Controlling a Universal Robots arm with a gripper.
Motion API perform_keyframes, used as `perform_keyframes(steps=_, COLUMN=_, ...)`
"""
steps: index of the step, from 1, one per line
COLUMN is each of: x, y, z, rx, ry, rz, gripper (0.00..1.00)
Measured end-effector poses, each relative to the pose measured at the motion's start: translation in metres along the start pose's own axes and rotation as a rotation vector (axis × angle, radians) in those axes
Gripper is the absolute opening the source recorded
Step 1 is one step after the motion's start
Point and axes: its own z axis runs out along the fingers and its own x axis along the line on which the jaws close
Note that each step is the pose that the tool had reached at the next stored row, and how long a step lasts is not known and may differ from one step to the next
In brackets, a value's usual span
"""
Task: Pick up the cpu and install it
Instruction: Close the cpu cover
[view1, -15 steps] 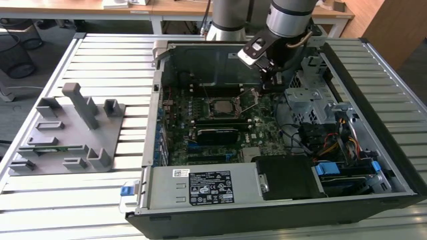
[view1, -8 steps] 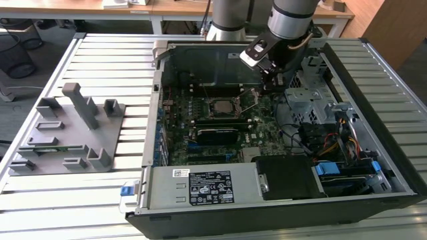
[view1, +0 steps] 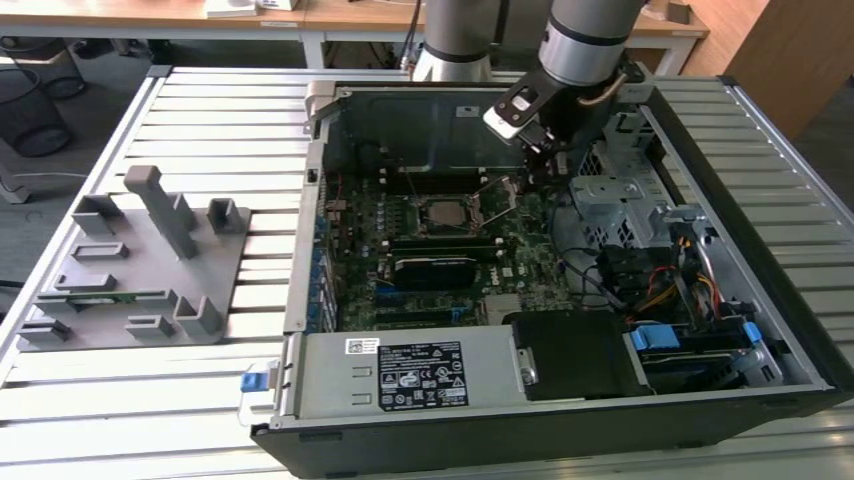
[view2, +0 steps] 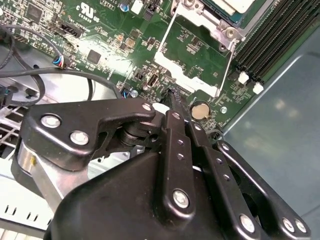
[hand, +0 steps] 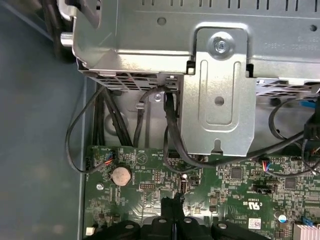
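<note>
Empty, clenched fingers (view2: 174, 107) hover beside seated cpu (view1: 445, 212); retention frame (view2: 186, 75) open, so latching likely remains.

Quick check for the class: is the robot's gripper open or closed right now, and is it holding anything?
Gripper: closed, fingertips pressed together over the circuit board, with nothing visible between them.

green motherboard (view1: 441, 250), silvery cpu (view1: 441, 213) perhaps tan-rimmed, black tool (hand: 174, 202), grey ribbed table (view1: 134, 400), blue clip (view1: 654, 337)
</note>
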Motion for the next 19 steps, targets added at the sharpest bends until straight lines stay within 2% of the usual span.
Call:
perform_keyframes(steps=8, x=0.0, y=0.0001, z=0.0087, rx=0.0008, ry=0.0024, rz=-0.002, gripper=0.11)
perform_keyframes(steps=19, x=0.0004, y=-0.0072, z=0.0099, rx=0.0008, ry=0.0049, rz=-0.004, gripper=0.11)
